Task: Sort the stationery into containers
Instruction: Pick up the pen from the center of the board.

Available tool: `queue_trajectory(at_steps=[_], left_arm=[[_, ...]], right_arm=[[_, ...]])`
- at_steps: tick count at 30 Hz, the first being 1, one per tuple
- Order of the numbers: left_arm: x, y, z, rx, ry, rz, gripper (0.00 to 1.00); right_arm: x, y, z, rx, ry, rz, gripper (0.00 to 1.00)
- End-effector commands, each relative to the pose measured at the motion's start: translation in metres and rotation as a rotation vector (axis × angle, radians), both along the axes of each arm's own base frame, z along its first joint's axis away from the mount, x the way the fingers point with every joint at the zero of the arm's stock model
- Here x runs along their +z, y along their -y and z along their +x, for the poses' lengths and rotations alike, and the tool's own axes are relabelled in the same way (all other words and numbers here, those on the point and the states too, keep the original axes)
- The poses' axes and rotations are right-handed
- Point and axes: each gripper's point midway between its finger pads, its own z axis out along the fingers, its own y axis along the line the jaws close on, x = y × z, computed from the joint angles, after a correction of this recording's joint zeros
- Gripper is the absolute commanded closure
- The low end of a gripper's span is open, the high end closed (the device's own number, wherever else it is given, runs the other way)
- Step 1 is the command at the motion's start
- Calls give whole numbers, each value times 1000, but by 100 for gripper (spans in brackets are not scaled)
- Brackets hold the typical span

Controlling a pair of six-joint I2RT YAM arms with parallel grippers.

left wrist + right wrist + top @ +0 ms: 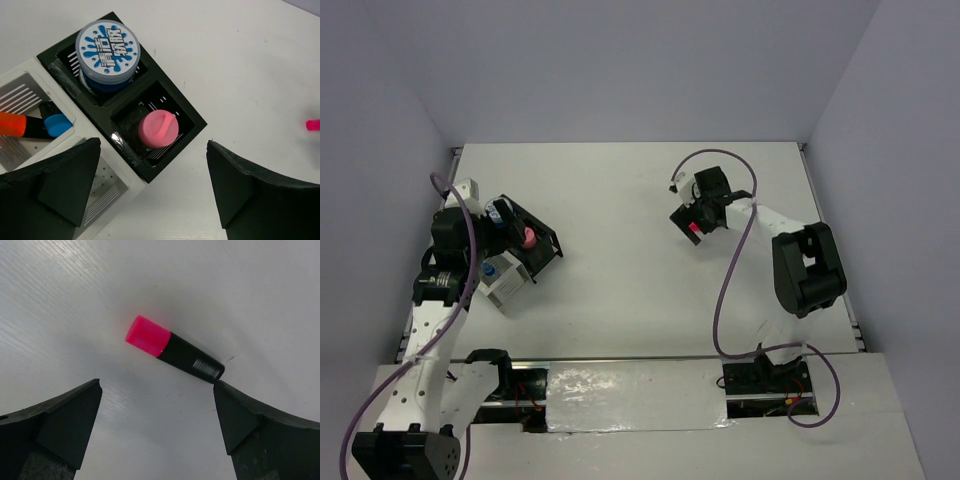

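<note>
The organizer (124, 144) is a black box (542, 238) joined to a white-grey box (20, 85). A blue-white tub (106, 46) fills one black compartment. The pink cylinder (158, 128) stands in the other and also shows in the top view (529, 238). An orange-capped marker (12, 123) and a blue-capped marker (56, 124) lie in the white box. My left gripper (153, 144) hovers open and empty above the organizer. My right gripper (158, 385) is open just above a black marker with a pink cap (172, 349), which lies flat on the table (692, 229). The marker's blue cap shows in the white box (490, 268).
The white table (620, 200) has grey walls at the back and both sides. The organizer (515, 255) sits at the left, close to the left arm. The pink marker shows at the far right edge of the left wrist view (313, 124).
</note>
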Motion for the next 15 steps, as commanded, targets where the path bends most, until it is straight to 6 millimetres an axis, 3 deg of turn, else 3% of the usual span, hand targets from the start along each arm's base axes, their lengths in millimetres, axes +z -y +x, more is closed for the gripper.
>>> queue_trajectory(at_steps=[1, 4, 11, 15], left_arm=[[17, 10, 7, -73, 52, 3, 1], [17, 15, 7, -98, 51, -8, 1], [24, 25, 2, -145, 83, -22, 1], [24, 27, 3, -152, 77, -27, 1]], right_arm=[[33, -12, 28, 214, 110, -61, 0], [13, -5, 27, 312, 2, -125, 0], [-1, 14, 43, 340, -103, -87, 0], [-17, 20, 39, 349, -171, -75, 1]])
